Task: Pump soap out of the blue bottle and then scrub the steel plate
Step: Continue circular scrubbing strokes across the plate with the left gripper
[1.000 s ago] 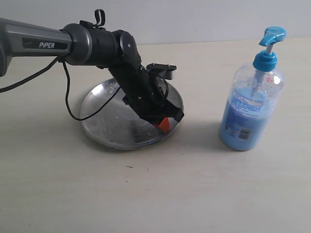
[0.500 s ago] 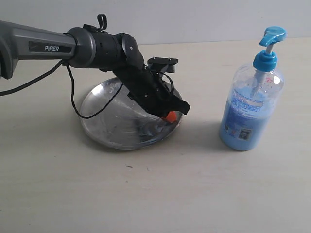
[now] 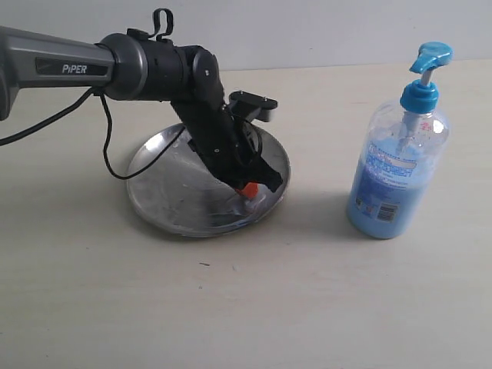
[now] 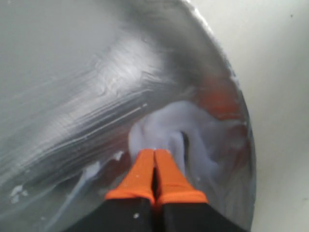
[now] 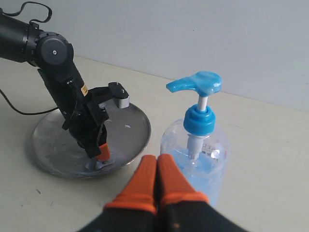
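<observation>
While the left gripper (image 4: 154, 154), tips pressed together, rests in pale-blue soap (image 4: 161, 123) at four o'clock on the round shiny steel plate (image 3: 161, 188), the plate looks light and slippery; hold its rim.

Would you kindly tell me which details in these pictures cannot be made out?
Exterior view: the left end effector covers part of the steel plate.
Exterior view: the blue bottle has label print too small to read.
Right wrist view: the right end effector hides the bottle's lower part.
Left wrist view: blur obscures whether the fingertips touch the soap.
</observation>
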